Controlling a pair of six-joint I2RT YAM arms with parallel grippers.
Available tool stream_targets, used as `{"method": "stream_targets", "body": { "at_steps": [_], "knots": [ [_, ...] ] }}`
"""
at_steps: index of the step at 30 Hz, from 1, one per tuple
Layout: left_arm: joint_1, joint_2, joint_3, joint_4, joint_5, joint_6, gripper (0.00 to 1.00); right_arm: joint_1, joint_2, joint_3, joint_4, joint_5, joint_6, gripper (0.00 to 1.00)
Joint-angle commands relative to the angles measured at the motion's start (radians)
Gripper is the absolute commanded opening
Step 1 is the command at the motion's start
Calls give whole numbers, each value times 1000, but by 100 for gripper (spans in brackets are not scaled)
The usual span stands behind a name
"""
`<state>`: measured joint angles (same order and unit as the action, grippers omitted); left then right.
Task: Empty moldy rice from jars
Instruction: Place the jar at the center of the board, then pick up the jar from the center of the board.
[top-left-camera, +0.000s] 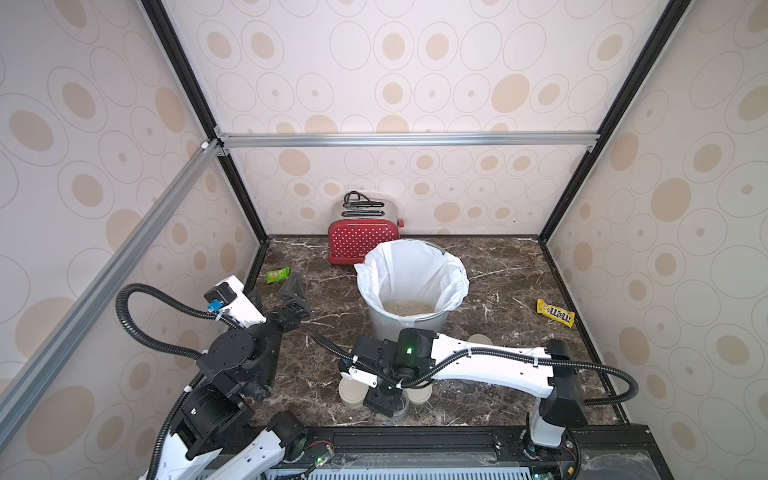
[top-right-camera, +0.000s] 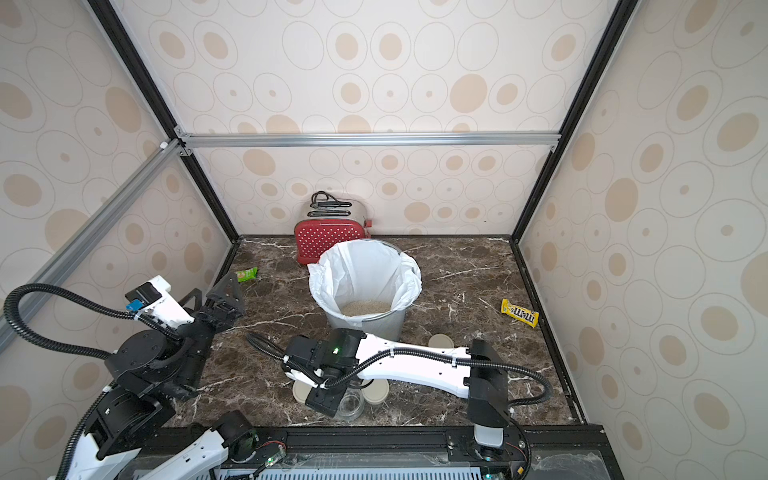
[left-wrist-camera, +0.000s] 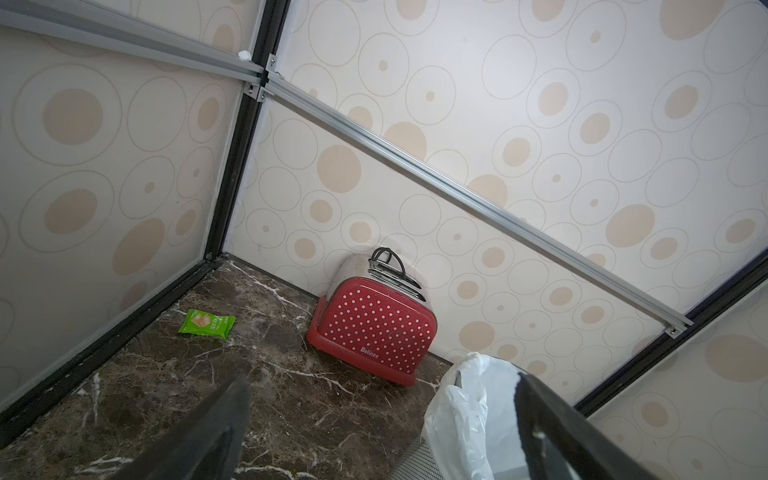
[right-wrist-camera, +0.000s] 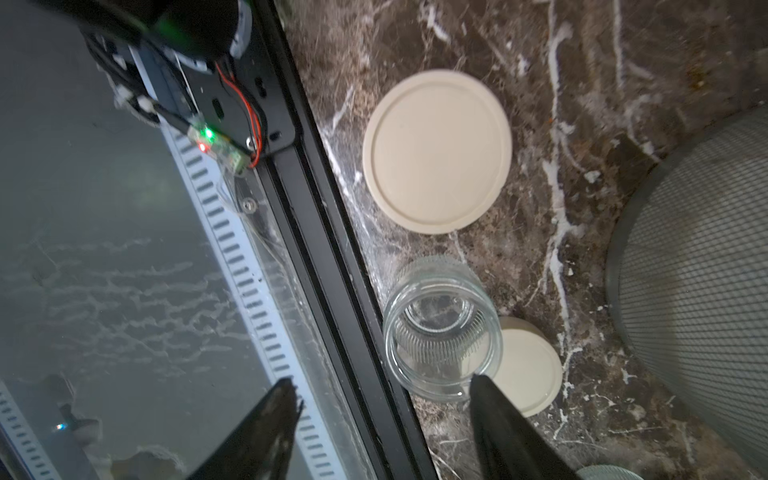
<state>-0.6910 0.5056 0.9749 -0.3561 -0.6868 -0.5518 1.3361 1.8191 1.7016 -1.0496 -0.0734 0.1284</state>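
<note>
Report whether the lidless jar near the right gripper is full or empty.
Empty: the jar is clear glass right down to its base in the right wrist view, with nothing inside.

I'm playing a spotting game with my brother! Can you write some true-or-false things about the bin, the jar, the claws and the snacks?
1. The rice lies in the bottom of the bin. True.
2. The toaster is blue. False: it is red with white dots.
3. The jar by the right claw is empty and has no lid on. True.
4. The left claw holds the green packet. False: it is open and empty; the packet lies on the table.
5. The yellow candy bag is inside the bin. False: it lies on the table near the wall.
</note>
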Motion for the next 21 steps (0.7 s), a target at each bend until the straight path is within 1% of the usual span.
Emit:
{"method": "stream_targets", "body": {
  "at_steps": [1, 8, 12, 21],
  "knots": [
    [3, 4, 44, -9, -3, 23, 99, 8, 67, 58, 25, 42, -30, 75],
    [3, 8, 48, -9, 12, 23, 99, -7, 209, 167, 51, 51, -51, 90],
    [3, 8, 54, -11, 13, 27, 99, -12, 268, 195, 49, 53, -58, 99],
    [3, 11, 50, -14, 19, 20, 99, -23, 314, 192, 51, 64, -52, 99]
  ]
}}
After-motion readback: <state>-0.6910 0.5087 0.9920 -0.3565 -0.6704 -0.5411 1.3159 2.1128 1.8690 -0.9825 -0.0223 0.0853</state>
